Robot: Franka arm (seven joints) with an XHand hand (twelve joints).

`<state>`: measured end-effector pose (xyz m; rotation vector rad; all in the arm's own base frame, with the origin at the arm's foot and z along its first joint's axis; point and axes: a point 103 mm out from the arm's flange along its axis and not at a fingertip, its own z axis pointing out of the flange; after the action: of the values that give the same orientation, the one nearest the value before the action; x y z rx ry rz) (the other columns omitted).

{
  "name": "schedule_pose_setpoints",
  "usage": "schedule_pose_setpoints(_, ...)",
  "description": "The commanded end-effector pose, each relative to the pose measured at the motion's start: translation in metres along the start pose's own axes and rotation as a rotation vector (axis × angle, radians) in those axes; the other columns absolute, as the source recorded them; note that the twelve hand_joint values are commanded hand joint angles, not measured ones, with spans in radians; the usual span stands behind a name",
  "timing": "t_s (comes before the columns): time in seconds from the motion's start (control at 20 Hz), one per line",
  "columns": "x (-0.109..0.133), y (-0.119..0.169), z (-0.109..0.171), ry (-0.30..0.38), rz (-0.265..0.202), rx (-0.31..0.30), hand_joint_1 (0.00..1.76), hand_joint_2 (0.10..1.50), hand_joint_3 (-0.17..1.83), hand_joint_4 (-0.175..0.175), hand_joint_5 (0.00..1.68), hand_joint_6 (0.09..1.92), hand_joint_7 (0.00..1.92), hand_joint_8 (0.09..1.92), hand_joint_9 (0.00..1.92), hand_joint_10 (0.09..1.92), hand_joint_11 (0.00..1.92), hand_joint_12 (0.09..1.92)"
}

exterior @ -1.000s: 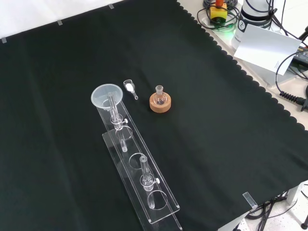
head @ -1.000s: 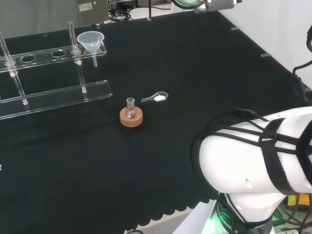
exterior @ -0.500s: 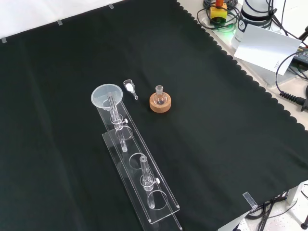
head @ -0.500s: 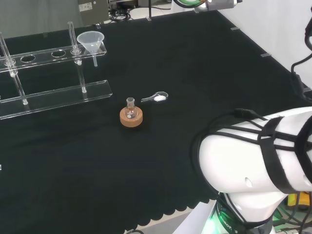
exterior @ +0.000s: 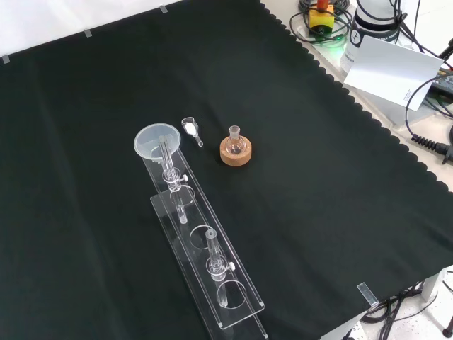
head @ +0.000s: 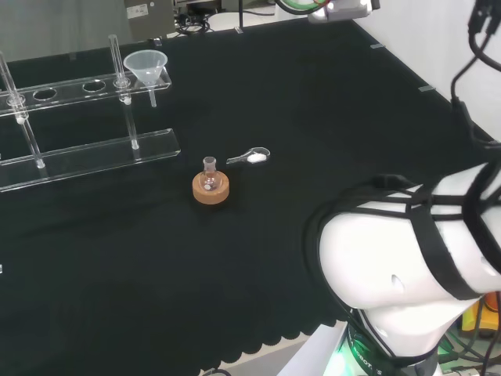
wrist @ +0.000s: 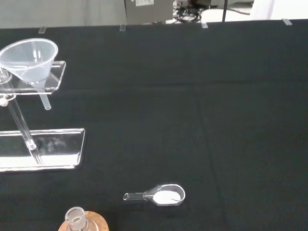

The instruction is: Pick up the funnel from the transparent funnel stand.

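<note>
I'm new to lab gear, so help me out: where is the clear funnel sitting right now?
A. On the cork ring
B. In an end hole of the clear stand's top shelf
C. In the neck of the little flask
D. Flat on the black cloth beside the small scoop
B: the funnel sits in the end hole of the transparent stand, its stem hanging below the shelf.

The head view looks over the white arm (head: pixel 407 266) at the worktop (head: pixel 313 117), the front view looks down from the other side, the wrist view is closer, and all share the funnel (head: pixel 146 66).
</note>
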<state>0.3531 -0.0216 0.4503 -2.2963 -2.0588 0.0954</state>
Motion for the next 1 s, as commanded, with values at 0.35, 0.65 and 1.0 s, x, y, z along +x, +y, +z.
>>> schedule_pose_setpoints(0.35,0.001,0.144,0.032,0.037,-0.094,0.061,0.00,1.16,0.36,-0.019,0.19,0.09,0.08,0.58,0.21,0.66,0.11,1.38)
schedule_pose_setpoints(0.65,0.010,0.176,0.034,0.034,-0.098,0.081,0.00,1.16,0.35,-0.022,0.19,0.09,0.08,0.58,0.20,0.67,0.10,1.39)
schedule_pose_setpoints(1.0,0.059,0.196,0.057,-0.004,-0.174,0.102,0.13,1.11,0.30,-0.030,0.19,0.09,0.07,0.59,0.19,0.68,0.09,1.39)
